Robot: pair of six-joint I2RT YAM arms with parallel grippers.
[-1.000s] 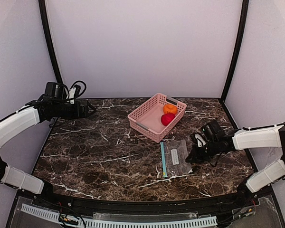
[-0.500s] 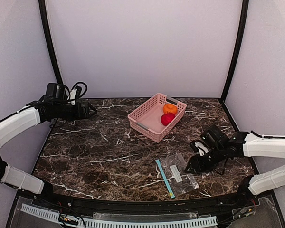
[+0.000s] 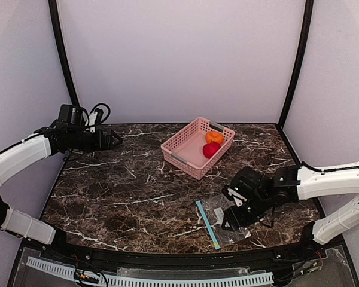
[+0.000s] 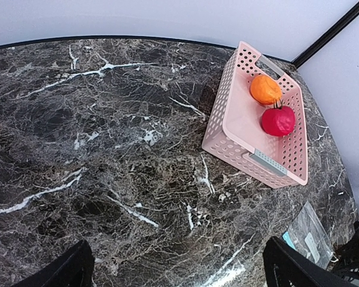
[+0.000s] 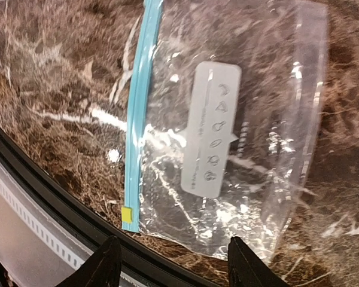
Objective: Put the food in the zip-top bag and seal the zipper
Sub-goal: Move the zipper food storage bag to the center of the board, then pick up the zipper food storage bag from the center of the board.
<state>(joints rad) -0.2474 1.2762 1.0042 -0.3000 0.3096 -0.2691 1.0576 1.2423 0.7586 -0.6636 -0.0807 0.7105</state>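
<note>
The zip-top bag (image 5: 227, 119) lies flat and empty on the marble near the table's front edge, its teal zipper (image 5: 140, 101) to the left and its white label (image 5: 212, 128) facing up. My right gripper (image 5: 176, 269) hovers over the bag (image 3: 213, 210), open, with nothing between its fingers. In the top view the right gripper (image 3: 228, 222) covers part of the bag beside the zipper (image 3: 207, 225). The food, one orange piece (image 3: 213, 137) and one red piece (image 3: 210, 150), sits in the pink basket (image 3: 182, 143). My left gripper (image 3: 115, 140) is open at the far left, empty.
In the left wrist view the basket (image 4: 227, 119) holds the orange piece (image 4: 265, 89) and the red piece (image 4: 278, 121), with the bag (image 4: 311, 230) at lower right and my left gripper (image 4: 179, 272) over bare marble. The black front rail (image 5: 48, 197) runs just beyond the bag's corner.
My right gripper dragged the bag toward the front edge, turning it, then opened and let go; it has shifted left over the bag. The left arm has stayed still.
</note>
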